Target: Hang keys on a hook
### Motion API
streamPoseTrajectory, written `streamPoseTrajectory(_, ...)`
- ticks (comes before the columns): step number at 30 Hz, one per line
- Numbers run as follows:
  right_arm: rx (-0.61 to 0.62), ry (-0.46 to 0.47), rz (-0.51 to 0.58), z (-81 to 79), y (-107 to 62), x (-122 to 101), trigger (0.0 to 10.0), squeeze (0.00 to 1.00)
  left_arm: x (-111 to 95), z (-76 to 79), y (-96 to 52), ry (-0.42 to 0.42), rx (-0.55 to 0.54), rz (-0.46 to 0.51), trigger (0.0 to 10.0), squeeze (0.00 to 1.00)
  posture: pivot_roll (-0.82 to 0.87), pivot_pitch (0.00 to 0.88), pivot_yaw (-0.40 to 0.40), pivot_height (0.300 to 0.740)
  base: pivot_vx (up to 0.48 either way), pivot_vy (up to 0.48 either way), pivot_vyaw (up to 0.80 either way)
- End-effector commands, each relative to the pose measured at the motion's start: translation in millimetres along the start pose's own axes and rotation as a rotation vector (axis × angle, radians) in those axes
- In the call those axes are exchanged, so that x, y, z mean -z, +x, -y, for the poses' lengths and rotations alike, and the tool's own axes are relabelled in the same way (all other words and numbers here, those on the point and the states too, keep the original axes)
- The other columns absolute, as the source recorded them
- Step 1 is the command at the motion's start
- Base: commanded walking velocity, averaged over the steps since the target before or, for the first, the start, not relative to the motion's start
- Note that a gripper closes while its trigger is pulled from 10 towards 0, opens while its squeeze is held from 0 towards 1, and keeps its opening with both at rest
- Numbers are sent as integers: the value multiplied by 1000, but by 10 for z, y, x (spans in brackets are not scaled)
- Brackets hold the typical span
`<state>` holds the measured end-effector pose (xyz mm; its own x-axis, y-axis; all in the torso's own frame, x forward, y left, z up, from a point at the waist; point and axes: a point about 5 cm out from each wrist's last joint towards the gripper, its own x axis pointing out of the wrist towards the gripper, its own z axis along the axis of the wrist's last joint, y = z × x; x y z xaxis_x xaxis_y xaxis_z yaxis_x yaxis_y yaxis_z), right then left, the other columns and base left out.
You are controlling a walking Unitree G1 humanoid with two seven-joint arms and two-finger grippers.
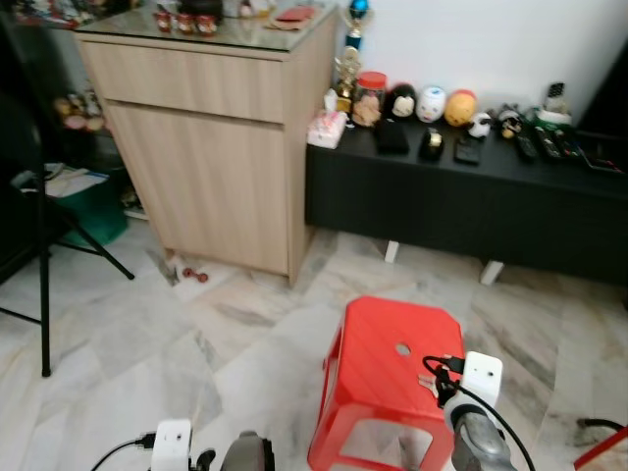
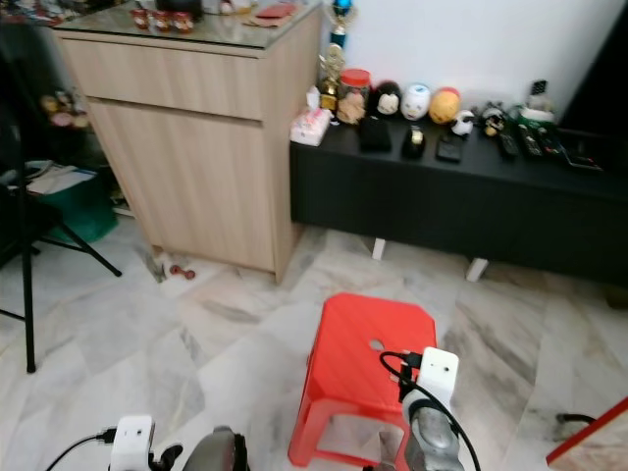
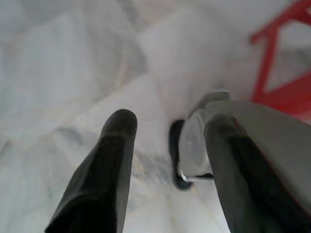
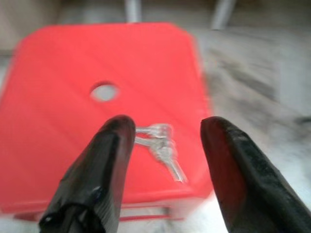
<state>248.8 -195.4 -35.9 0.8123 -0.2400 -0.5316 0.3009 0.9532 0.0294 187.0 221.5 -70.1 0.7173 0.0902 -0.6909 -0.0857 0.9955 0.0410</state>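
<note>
Keys point(image 4: 160, 145) lie on our red stool point(image 4: 58, 97) near its front edge, between the spread fingers of our right gripper point(image 4: 165, 133), untouched. Left gripper point(image 3: 167, 136) hangs open over marble floor point(image 1: 147, 343). Beyond: wood cabinet point(image 1: 211, 167), black bench w/ figurines point(image 1: 461, 196).

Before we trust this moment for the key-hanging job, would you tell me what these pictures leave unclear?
1. The keys on the red stool: blurred in the right wrist view, so their count and ring are unclear; in the eye views the right arm covers them.
2. A hook: none can be made out anywhere.
3. Items on the black bench: not all can be identified.
4. The left gripper: in the eye views the bottom edge cuts it off.
</note>
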Motion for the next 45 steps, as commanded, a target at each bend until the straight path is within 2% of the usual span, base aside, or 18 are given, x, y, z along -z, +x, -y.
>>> streamPoseTrajectory(1, -2, 2, -5, -18, -2, 7, 10000, 0, 148, 4, -42, -10, -1, -56, 10000, 0, 127, 51, -41, 646, 0, 0, 0)
streamPoseTrajectory(24, -2, 2, -5, -18, -2, 7, 10000, 0, 148, 4, -42, -10, -1, -56, 10000, 0, 127, 51, -41, 646, 0, 0, 0)
streamPoseTrajectory(29, 26, 31, -49, 14, 0, 47, 10000, 0, 197, 1, -53, -19, 8, -87, 10000, 0, 131, 54, -36, 646, 0, 0, 0)
streamPoseTrajectory(45, -23, 8, -49, -50, -9, 62, 10000, 0, 194, 5, -51, -20, 10, -89, 10000, 0, 130, 55, -36, 646, 0, 0, 0)
